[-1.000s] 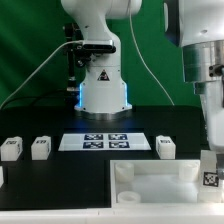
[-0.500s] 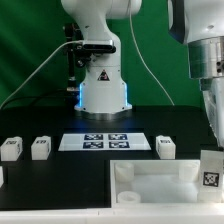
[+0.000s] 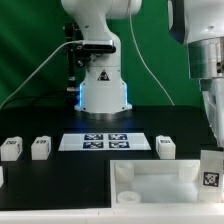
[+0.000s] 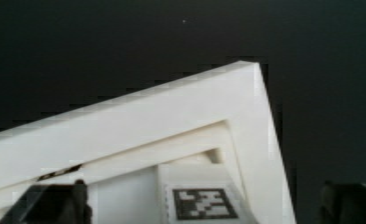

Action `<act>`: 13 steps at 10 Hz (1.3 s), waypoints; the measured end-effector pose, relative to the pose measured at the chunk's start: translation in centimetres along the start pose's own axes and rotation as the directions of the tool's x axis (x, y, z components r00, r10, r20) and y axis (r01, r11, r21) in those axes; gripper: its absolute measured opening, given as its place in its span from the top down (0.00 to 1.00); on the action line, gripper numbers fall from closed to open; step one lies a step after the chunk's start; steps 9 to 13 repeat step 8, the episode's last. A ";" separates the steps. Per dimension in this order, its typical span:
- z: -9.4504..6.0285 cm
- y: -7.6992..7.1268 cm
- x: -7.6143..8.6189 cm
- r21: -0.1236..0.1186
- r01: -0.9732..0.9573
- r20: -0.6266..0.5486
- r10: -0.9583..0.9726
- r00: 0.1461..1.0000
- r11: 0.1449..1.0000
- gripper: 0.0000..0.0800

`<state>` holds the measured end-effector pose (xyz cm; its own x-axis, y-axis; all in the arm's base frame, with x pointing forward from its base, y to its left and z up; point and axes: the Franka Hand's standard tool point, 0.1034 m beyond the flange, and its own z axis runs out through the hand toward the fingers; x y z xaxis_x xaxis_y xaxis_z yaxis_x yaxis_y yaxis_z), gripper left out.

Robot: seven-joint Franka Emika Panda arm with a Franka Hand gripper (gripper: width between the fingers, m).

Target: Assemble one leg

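One leg (image 3: 210,172), a small white block with a black-and-white tag, stands at the right corner of the large white panel (image 3: 160,180). My gripper (image 3: 211,156) comes down over it from above. In the wrist view the tagged leg (image 4: 205,200) stands between my fingertips (image 4: 55,205), with a gap on each side, so my gripper (image 4: 201,207) is open around it. The panel's corner (image 4: 198,110) fills that view. Three more legs lie on the table: two at the exterior view's left (image 3: 10,149) (image 3: 41,148) and one nearer the panel (image 3: 165,147).
The marker board (image 3: 105,141) lies in front of the robot base (image 3: 100,90). The table is black with a green backdrop behind it. The panel has a round socket at its left corner (image 3: 124,172).
A second ago the arm stood slightly further to the exterior view's left. It shifted a little to the right. Nothing has visibly moved in the last half second.
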<state>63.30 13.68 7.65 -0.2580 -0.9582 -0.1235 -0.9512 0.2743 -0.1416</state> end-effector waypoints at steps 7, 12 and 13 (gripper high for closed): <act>0.0 0.0 0.0 0.000 0.001 0.000 -0.001 1.000 1.000 0.19; 0.0 0.0 0.0 0.000 0.001 0.000 -0.001 1.000 1.000 0.19; 0.0 0.0 0.0 0.000 0.001 0.000 -0.001 1.000 1.000 0.19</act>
